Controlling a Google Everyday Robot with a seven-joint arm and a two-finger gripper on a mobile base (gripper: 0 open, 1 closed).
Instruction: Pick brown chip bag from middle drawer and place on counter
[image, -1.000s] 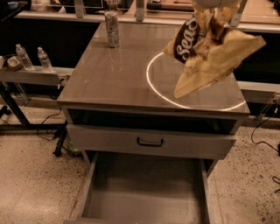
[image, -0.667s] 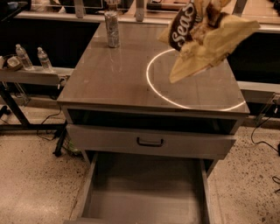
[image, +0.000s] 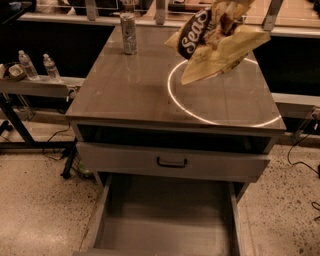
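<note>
The brown chip bag (image: 216, 41), with white script and pale yellow ends, hangs in the air above the far right part of the counter (image: 125, 95), over the white ring (image: 172, 95). My gripper (image: 226, 6) is at the top edge of the view, mostly hidden behind the bag's upper end, and holds the bag from above. The middle drawer (image: 165, 220) is pulled out at the bottom of the view, its grey floor bare.
A silver can (image: 129, 32) stands at the counter's far left. A drawer front with a black handle (image: 171, 162) sits above the open drawer. Two water bottles (image: 27, 65) stand on the side shelf (image: 40, 86) at left. Cables lie on the floor.
The bag has moved left and farther back over the counter, carried by my gripper. The drawer and the can have not moved.
</note>
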